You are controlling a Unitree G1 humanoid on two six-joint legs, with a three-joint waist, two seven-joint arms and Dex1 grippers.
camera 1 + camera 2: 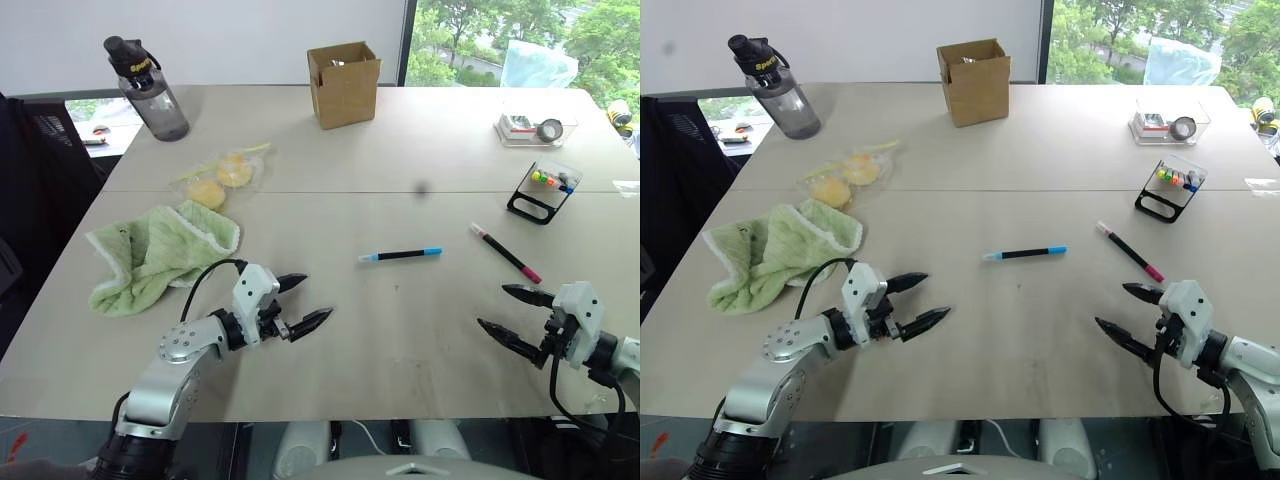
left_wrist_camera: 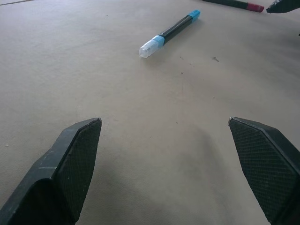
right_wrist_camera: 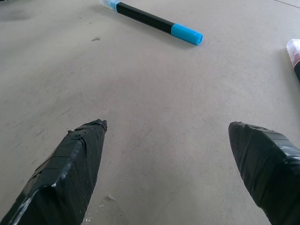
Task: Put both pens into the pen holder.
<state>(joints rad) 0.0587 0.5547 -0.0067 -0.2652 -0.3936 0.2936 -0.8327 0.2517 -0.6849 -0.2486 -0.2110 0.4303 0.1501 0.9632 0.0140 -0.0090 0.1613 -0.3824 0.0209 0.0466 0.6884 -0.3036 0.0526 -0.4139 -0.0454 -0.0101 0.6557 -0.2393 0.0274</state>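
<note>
A black pen with light-blue ends (image 1: 400, 255) lies flat near the table's middle. A second black pen with a pink-red end and white tip (image 1: 505, 253) lies to its right, angled toward my right gripper. The pen holder (image 1: 543, 190), a tilted black wire stand with a clear box of coloured caps, stands at the far right. My left gripper (image 1: 305, 301) hovers open over bare table, left of and nearer than the blue pen (image 2: 169, 33). Over at the near right, my right gripper (image 1: 503, 312) is open too, just short of the pink-ended pen. Nothing is held.
A green cloth (image 1: 160, 255) lies at the left, with a bag of yellow round things (image 1: 222, 177) behind it. A dark water bottle (image 1: 150, 88), a brown cardboard box (image 1: 344, 83) and a clear tray with tape rolls (image 1: 535, 127) stand along the back.
</note>
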